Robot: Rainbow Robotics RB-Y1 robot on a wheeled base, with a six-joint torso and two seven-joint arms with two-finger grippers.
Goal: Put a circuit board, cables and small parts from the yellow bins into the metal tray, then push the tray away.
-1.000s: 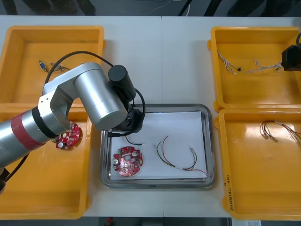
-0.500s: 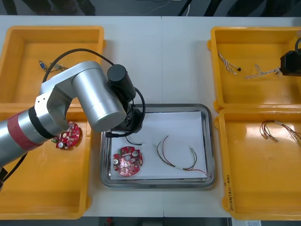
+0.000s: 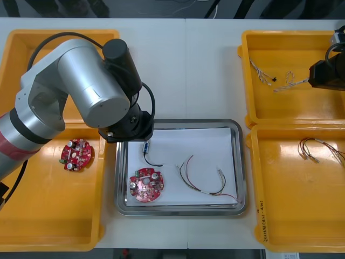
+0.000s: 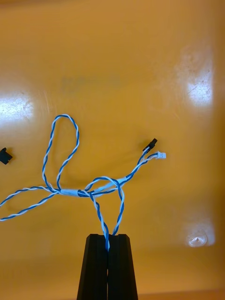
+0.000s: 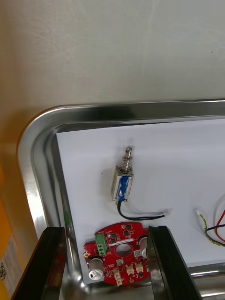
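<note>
My left gripper (image 5: 107,265) stands open above the metal tray's (image 3: 237,162) far-left corner (image 5: 43,136), seen in the front view as left gripper (image 3: 128,129). Just beyond its fingers a small metal part (image 5: 123,182) with a black wire lies on the white liner, also visible from the front as the small metal part (image 3: 146,147). A round red circuit board (image 3: 145,185) and a red and yellow cable (image 3: 202,182) lie in the tray too. Over the back right yellow bin (image 3: 245,81), my right gripper (image 4: 108,262) is shut on a twisted blue and white cable (image 4: 89,187), which hangs from it (image 3: 284,81).
A second circuit board (image 3: 76,154) lies in the front left yellow bin (image 3: 54,237). Another twisted cable (image 3: 260,72) rests in the back right bin, and a red and yellow cable (image 3: 318,148) in the front right bin (image 3: 259,216). A small black piece (image 4: 4,155) sits beside the held cable.
My left arm has drawn back from the tray, uncovering the small metal part with its black wire. My right gripper has shifted left with the twisted cable.
</note>
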